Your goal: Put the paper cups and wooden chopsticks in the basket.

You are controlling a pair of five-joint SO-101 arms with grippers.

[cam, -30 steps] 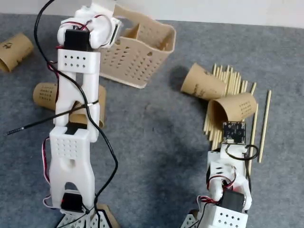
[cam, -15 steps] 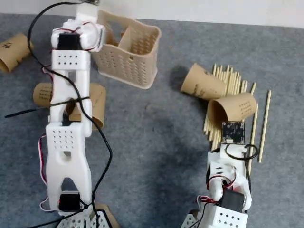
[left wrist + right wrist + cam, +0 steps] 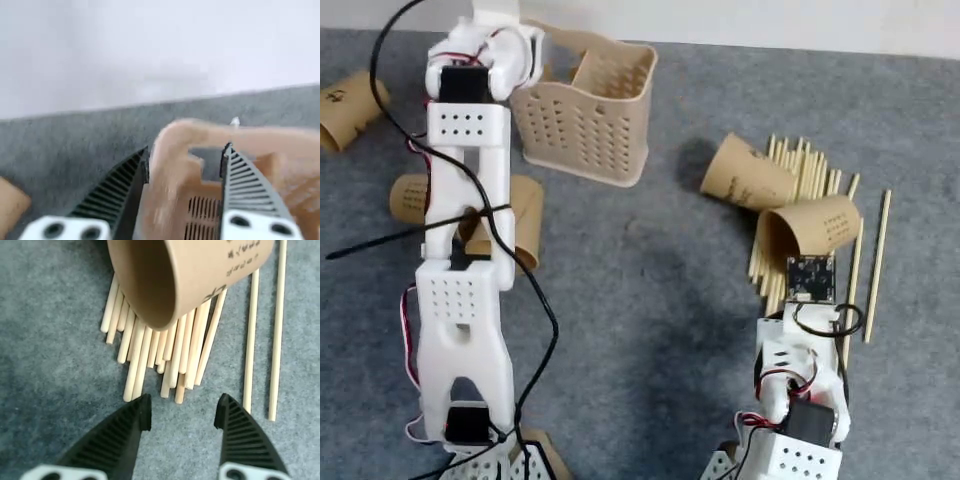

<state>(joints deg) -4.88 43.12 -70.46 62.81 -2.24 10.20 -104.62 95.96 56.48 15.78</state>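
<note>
Grey cloth covers the table (image 3: 650,300) in the high view. The basket (image 3: 590,110) stands upright at the far edge, and the left arm (image 3: 465,200) is stretched out to its corner. Two paper cups (image 3: 748,172) lie on their sides over a bundle of chopsticks (image 3: 810,175), straight ahead of the right arm (image 3: 800,370) and well apart from the basket. Other cups (image 3: 415,198) lie beside and under the left arm. The right arm is plainly the nearer one to the chopsticks.

From the left wrist, the left pincer (image 3: 186,150) has its jaws apart astride the basket's corner, one outside the wall and one inside. A gap shows on the inner side, so it does not look clamped.

From the right wrist, the right pincer (image 3: 182,412) is spread and empty above bare cloth. The nearest cup (image 3: 185,275) lies just beyond it, mouth turned toward the pincer, resting on the chopsticks. Their long axis runs away from the pincer, cut ends facing it, so the jaws already stand across the bundle. My guess is a short push forward reaches either one.
</note>
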